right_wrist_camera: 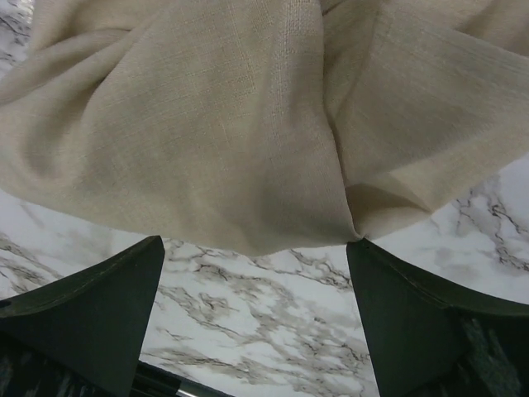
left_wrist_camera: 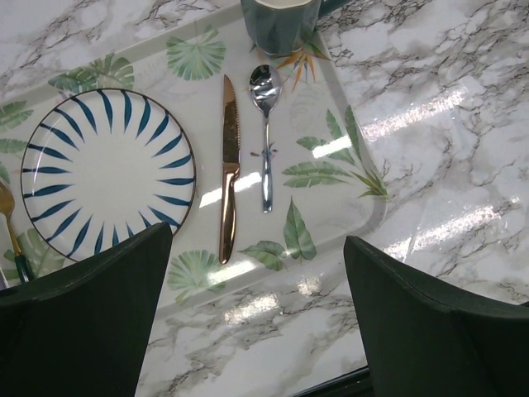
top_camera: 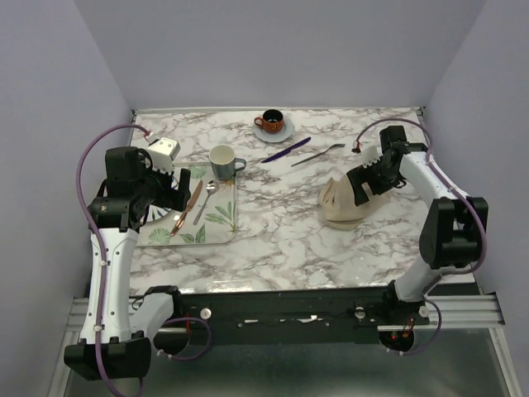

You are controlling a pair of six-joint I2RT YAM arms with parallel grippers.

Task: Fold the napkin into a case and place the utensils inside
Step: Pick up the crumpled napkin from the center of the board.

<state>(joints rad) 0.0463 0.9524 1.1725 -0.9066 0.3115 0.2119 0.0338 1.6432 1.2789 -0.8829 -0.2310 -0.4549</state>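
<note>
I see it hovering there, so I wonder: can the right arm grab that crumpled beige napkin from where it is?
Probably yes. The right claw stands open at the edge of the napkin, with nothing between them on the marble table.

High rear overview; downward wrist close-ups

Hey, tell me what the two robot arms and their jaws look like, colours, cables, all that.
The left arm and right arm match: white link shells joined by black cylindrical joints. A purple cable loops along each arm. The jaws are plain, dark, near-black wedges with no markings visible.
</note>
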